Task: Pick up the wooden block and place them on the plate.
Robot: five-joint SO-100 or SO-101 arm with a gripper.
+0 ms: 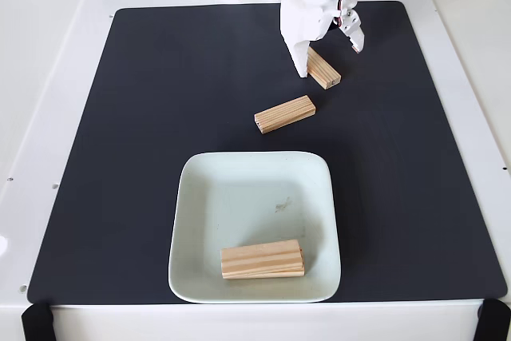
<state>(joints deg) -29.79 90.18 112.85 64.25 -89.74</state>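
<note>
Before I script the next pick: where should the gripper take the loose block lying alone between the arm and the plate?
Grip the block across its narrow width at mid-length, coming straight down from above. It lies flat on the mat, slightly tilted in the fixed view, with both long sides free, so turn the gripper square to its length.

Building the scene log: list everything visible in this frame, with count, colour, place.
pale striped wooden blocks on the plate: looks like two stacked, light wood, near the plate's front edge in the fixed view.
pale striped wooden blocks on the mat: two, light wood; one lies behind the plate, one lies between the gripper's fingers.
pale mint-white square plate: one, front centre of the mat, grey smudge near its middle.
black mat: one, covers most of the table.
white table: one, under the mat.
white arm gripper: one, at the mat's rear, open around the rear block.
</note>
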